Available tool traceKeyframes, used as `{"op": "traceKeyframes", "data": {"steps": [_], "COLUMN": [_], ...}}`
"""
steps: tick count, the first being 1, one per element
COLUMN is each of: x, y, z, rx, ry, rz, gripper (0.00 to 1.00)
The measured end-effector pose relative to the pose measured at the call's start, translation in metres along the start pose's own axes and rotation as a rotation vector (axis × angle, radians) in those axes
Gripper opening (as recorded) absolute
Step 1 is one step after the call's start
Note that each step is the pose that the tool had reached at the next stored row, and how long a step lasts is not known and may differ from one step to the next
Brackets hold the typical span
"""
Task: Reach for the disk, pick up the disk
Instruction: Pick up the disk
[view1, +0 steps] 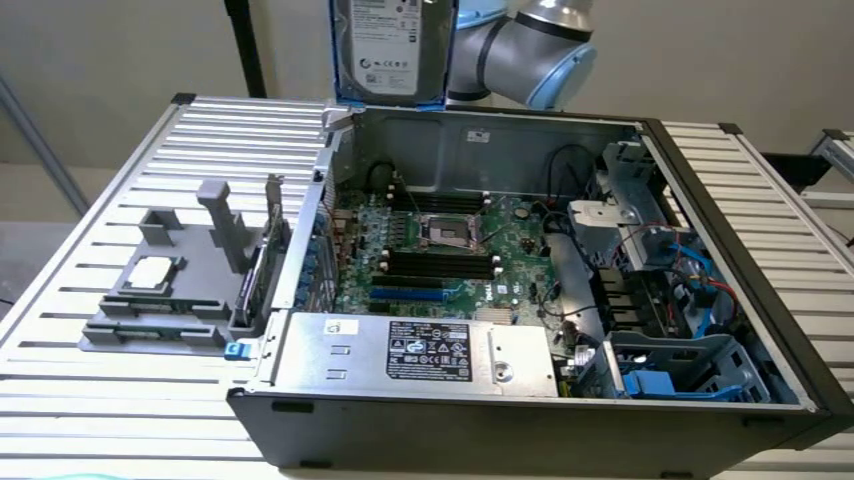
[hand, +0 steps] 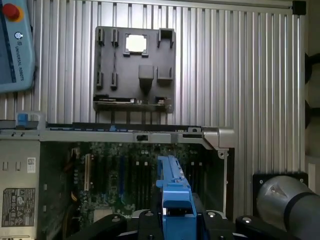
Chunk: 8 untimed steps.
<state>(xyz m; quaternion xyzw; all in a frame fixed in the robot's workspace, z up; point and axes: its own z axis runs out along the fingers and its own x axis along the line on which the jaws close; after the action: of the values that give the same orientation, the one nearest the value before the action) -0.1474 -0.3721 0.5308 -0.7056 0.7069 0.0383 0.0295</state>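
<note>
Ribbed aluminium table (view1: 107, 250) fills the exterior view, carrying an open computer case (view1: 534, 440) with its motherboard (view1: 441, 250) exposed and a silver power supply box (view1: 414, 350) at the case's six to seven o'clock. At nine o'clock from the case a grey fixture (view1: 160, 300) lies on the table with a small square chip (view1: 154, 272) seated in it. The disk (view1: 391, 50) hangs upright in the air at twelve o'clock of the exterior view, clear above the case's far wall, label facing the camera, blue carrier along its edges. The robot arm (view1: 534, 50) stands just beside it at about one o'clock. In the wrist view the gripper (hand: 176, 222) is clamped on the disk, whose blue carrier shows edge-on between the jaws, above the motherboard.
</note>
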Motion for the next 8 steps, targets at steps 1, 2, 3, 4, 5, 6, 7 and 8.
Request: {"op": "traceKeyframes", "data": {"steps": [1,2,3,4,5,6,7,8], "x": [0.001,0.002,0.003,0.004,0.004,0.005,0.006,0.008], "y": [-0.0045,-0.009,-0.0131,-0.0174,-0.0215,-0.0255,-0.0298,-0.0335], "z": [0.0003,0.0007,0.001,0.0013,0.0016,0.002,0.0024,0.0028], "rx": [0.0009,0.0021,0.0038,0.0056,0.0073,0.009,0.0109,0.0124], "ry": [0.0,0.0,0.0,0.0001,0.0001,0.0001,0.0,-0.0002], "rz": [0.0,0.0,0.0,-0.001,-0.001,-0.001,-0.001,-0.001], "gripper": [0.33,0.33,0.33,0.33,0.33,0.33,0.33,0.33]}}
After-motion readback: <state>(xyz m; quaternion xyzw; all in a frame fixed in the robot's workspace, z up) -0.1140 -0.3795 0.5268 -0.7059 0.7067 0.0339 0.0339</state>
